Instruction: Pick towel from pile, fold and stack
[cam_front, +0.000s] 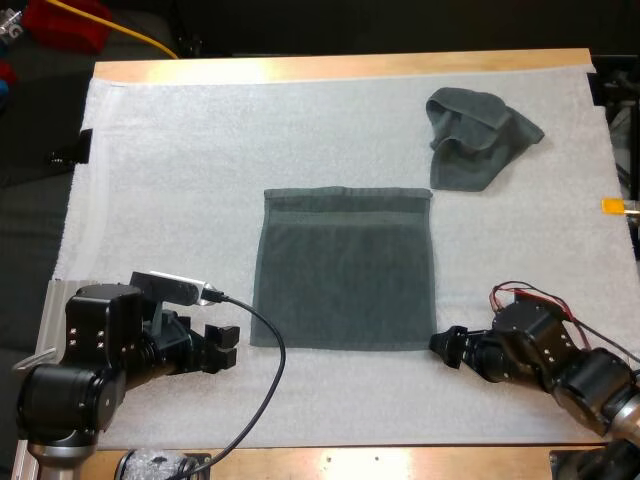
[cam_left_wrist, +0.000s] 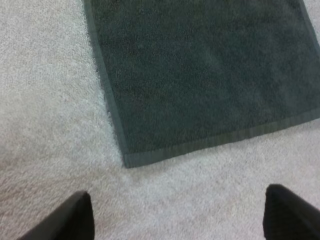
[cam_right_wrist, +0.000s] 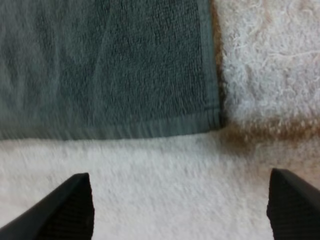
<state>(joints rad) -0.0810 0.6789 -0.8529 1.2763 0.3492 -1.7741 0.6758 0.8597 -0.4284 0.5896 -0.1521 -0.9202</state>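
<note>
A dark grey-green towel (cam_front: 345, 270) lies flat in the middle of the white mat, its far edge folded over as a band. A crumpled towel (cam_front: 478, 137) of the same colour sits at the far right. My left gripper (cam_front: 226, 347) is open, high over the mat just left of the flat towel's near left corner (cam_left_wrist: 129, 161). My right gripper (cam_front: 445, 347) is open too, just right of the near right corner (cam_right_wrist: 212, 120). In both wrist views the fingers (cam_left_wrist: 75, 217) (cam_right_wrist: 65, 207) stand wide apart over bare mat, short of the towel's near edge.
The white mat (cam_front: 170, 180) covers most of the wooden table (cam_front: 340, 68). Bare mat spreads to the left of the flat towel and along the near edge.
</note>
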